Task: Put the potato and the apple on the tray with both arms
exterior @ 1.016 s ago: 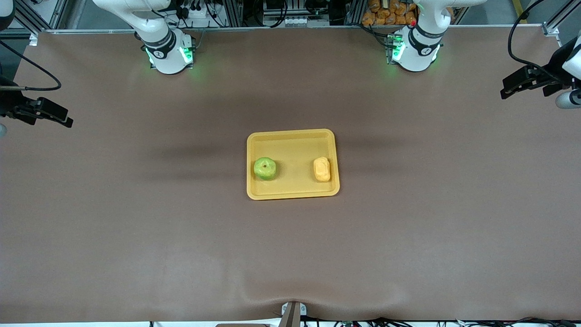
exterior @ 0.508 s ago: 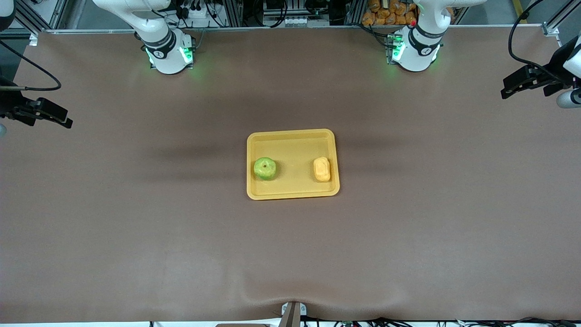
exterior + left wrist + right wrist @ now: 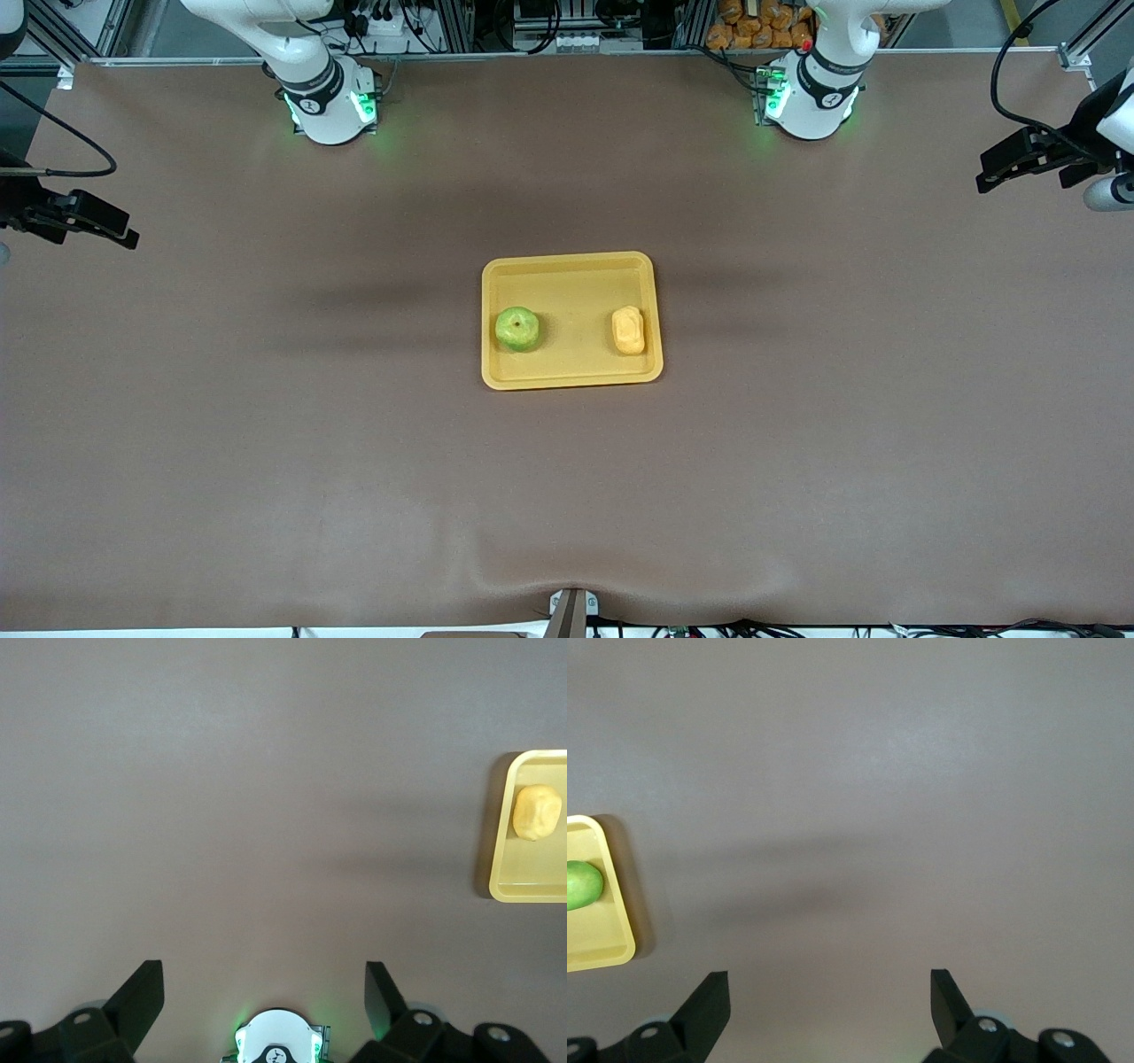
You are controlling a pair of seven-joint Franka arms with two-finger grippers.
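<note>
Round green apple [image 3: 517, 329] & lumpy yellow-orange potato [image 3: 628, 330] both sit in shallow yellow plastic tray [image 3: 571, 265], mid brown table [image 3: 266, 425]. Left gripper [image 3: 1005, 168] & right gripper [image 3: 104, 229] wait at table ends, jaws wide, empty.

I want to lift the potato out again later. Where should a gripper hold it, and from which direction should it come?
Grip the potato across its narrow middle, coming straight down from above. It lies flat in the tray, long axis pointing toward the front camera, close to the rim at the left arm's end, so a sideways approach would probably hit that rim. The apple sits well clear.
</note>
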